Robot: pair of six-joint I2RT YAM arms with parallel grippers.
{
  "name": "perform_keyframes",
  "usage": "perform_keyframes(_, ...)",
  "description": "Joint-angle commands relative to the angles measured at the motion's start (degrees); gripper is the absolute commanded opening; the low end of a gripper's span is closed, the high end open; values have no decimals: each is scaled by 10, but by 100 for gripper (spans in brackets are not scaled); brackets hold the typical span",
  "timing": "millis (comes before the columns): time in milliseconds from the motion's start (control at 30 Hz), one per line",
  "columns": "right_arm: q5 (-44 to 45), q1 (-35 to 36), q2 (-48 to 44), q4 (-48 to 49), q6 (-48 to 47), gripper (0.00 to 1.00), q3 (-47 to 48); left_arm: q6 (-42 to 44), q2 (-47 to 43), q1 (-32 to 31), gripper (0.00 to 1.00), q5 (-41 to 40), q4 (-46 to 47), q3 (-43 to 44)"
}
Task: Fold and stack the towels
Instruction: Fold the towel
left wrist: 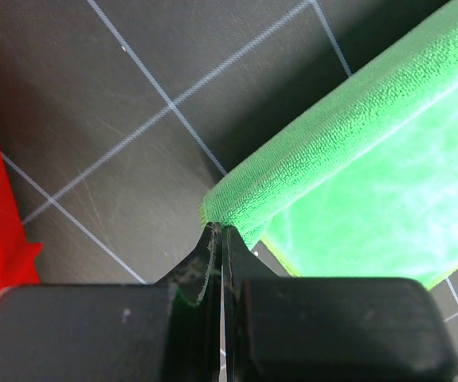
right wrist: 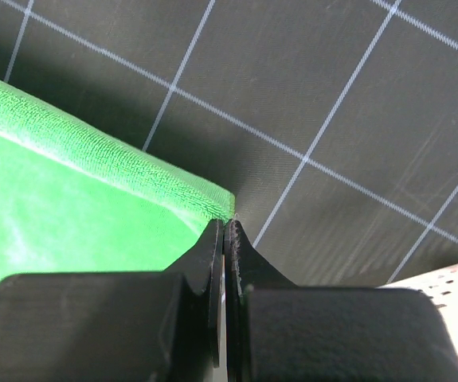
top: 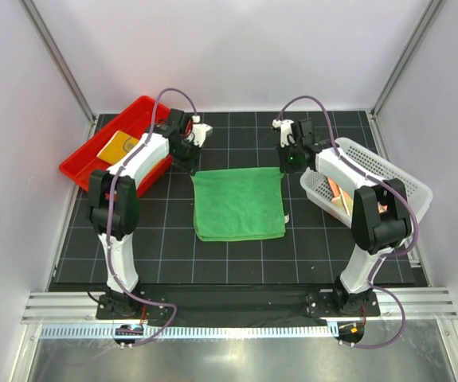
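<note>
The green towel [top: 238, 204] lies spread in the middle of the black mat. My left gripper [top: 190, 165] is at its far left corner and my right gripper [top: 290, 165] at its far right corner. In the left wrist view the jaws [left wrist: 219, 231] are closed, with the towel's corner [left wrist: 236, 208] pinched at their tips. In the right wrist view the jaws [right wrist: 227, 225] are closed on the other corner [right wrist: 213, 203]. The yellow-orange towel [top: 119, 146] lies in the red tray. The striped towel [top: 338, 191] shows partly inside the white basket.
The red tray [top: 93, 163] sits at the far left, close to my left arm. The white perforated basket [top: 388, 179] sits at the right, under my right arm. White walls and metal posts enclose the mat.
</note>
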Motion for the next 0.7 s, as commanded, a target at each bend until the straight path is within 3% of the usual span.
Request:
perform_keyframes(0,12,1,-40,13,10,1,-14,-3,-44,-4,0,-11,12,-20)
perform_keyframes(433,45,19,-134,4,60,1,-95,-20,-119,-22,0,-23,19,-88)
perform_keyframes(667,103,56,-193,-7,83,1,-154,-46,-167,-46,0,-17,52,-173)
